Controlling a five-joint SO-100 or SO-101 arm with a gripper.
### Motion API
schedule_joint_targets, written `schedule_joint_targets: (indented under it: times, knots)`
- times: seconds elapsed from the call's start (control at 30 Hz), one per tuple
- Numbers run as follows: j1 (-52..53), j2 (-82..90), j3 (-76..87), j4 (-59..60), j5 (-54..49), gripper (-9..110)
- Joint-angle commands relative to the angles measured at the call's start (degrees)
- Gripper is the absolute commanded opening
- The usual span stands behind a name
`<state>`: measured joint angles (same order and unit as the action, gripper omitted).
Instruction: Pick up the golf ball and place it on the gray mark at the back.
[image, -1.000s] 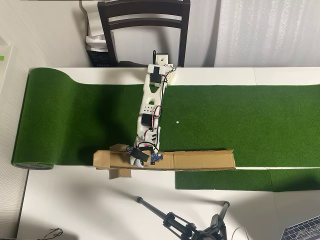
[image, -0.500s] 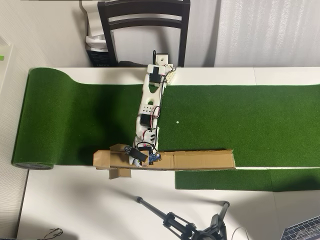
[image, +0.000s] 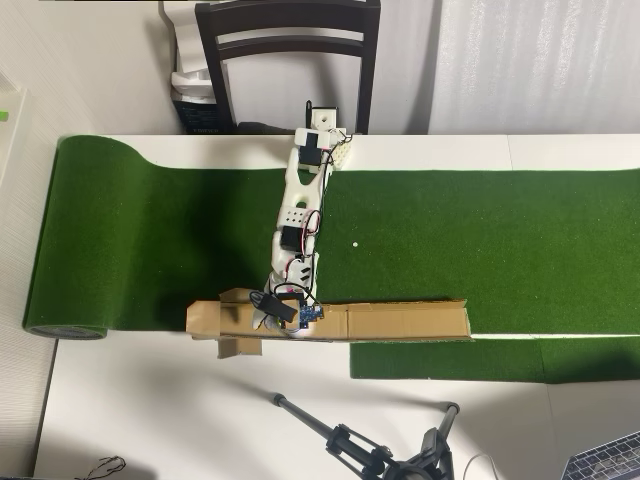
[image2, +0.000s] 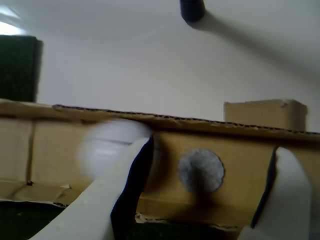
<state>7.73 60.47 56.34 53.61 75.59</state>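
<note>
in the wrist view the white two-finger gripper (image2: 210, 192) stands with its jaws apart, and the small round gray felt mark (image2: 201, 171) on the tan cardboard strip (image2: 55, 145) lies between them. the white golf ball (image2: 112, 146), blurred, sits left of the mark, just beyond the left finger (image2: 107, 195), outside the grip. judging by this, the ball lies left of its target.
</note>
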Motion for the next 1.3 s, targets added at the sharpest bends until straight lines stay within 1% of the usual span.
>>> schedule_joint_targets:
  times: [0.0,0.6,0.77,0.97,1.07,1.17,1.27]
  knots:
    - [-0.1,3.3,-5.5,-1.2,-0.6,38]
    - [-0.1,3.3,-5.2,-0.2,-0.1,38]
    - [-0.3,4.7,-7.2,6.5,0.1,38]
    - [-1.7,10.7,-7.5,20.3,3.2,38]
    - [-1.8,13.8,-7.9,24.9,3.3,38]
    - [-1.8,18.6,-7.6,29.1,3.2,38]
    - [-1.6,25.0,-7.6,36.2,3.3,38]
